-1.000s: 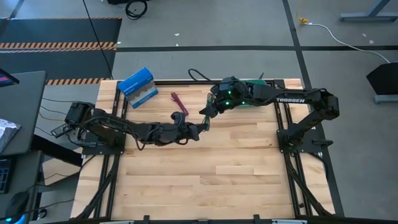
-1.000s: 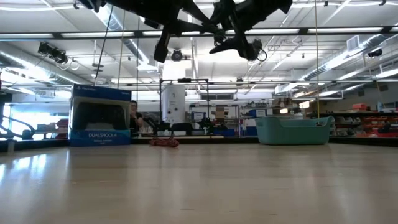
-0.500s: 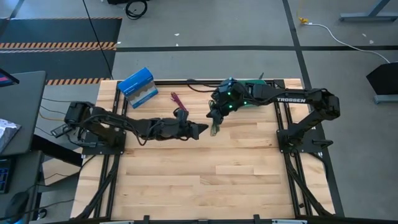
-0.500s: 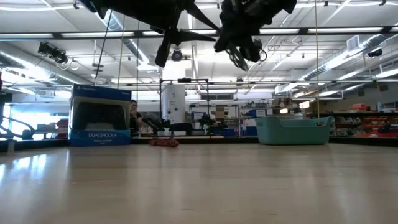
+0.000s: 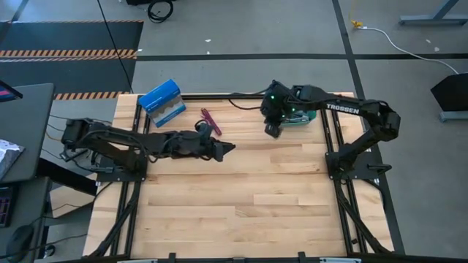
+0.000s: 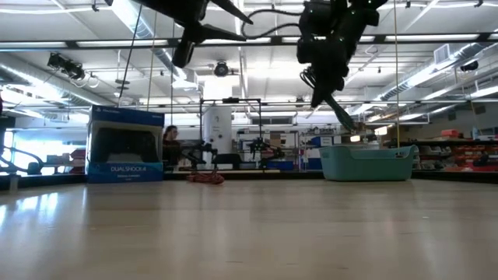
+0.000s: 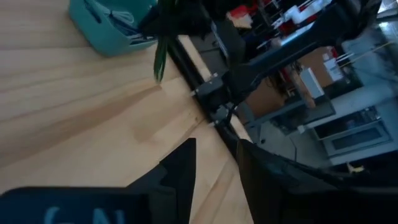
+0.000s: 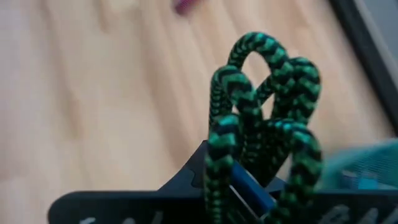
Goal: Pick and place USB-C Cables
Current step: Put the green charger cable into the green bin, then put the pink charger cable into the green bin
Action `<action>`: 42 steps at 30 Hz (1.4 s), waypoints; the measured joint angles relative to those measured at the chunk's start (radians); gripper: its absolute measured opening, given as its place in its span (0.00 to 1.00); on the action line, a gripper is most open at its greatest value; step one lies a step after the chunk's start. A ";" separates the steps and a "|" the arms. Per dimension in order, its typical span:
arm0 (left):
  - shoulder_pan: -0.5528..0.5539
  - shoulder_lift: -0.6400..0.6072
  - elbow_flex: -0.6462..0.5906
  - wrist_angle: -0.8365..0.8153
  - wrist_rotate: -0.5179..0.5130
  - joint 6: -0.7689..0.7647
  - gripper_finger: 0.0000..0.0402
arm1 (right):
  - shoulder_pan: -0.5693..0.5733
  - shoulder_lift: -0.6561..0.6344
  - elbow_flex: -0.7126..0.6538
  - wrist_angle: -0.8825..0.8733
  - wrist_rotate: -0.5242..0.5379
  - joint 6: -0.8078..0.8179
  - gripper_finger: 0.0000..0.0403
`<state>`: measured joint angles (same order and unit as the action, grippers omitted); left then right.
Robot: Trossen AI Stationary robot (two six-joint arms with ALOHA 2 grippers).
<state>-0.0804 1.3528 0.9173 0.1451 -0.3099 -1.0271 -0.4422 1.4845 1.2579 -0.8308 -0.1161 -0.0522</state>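
In the high view, the dark right arm covers most of the teal plastic bin [image 5: 306,117], so only some of what lies inside it can be seen. In the right wrist view, the green-and-black braided cable bundle [image 8: 264,127] hides the fingers that carry it. In the low view, the maroon cable [image 6: 205,178] is too small to tell its shape.

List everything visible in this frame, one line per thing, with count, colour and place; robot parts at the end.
Green cable: one, green and black braided, held in the right gripper.
Maroon cable: one, on the table near the far edge.
Blue box: one, far left corner of the table.
Teal bin: one, far right side of the table.
Table: one, light wood.
Left gripper: empty, mid-table.
Right gripper: shut on the green cable, beside the bin.
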 joint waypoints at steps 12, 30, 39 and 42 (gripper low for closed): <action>-0.001 -0.026 0.000 -0.054 0.000 -0.001 0.31 | -0.210 0.003 0.000 -0.076 0.241 -0.395 0.04; 0.000 -0.026 0.000 -0.022 -0.004 -0.034 0.31 | -0.381 0.223 0.000 -0.068 0.270 -0.501 0.11; -0.002 -0.026 0.000 -0.022 -0.007 -0.039 0.31 | -0.371 0.256 0.000 -0.062 0.322 -0.377 0.42; -0.002 -0.026 0.000 -0.030 -0.007 -0.030 0.31 | -0.360 0.222 0.021 -0.072 0.381 -0.251 0.50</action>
<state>-0.0820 1.3270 0.9173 0.1155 -0.3172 -1.0575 -0.8024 1.7067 1.2788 -0.9028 0.2653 -0.3029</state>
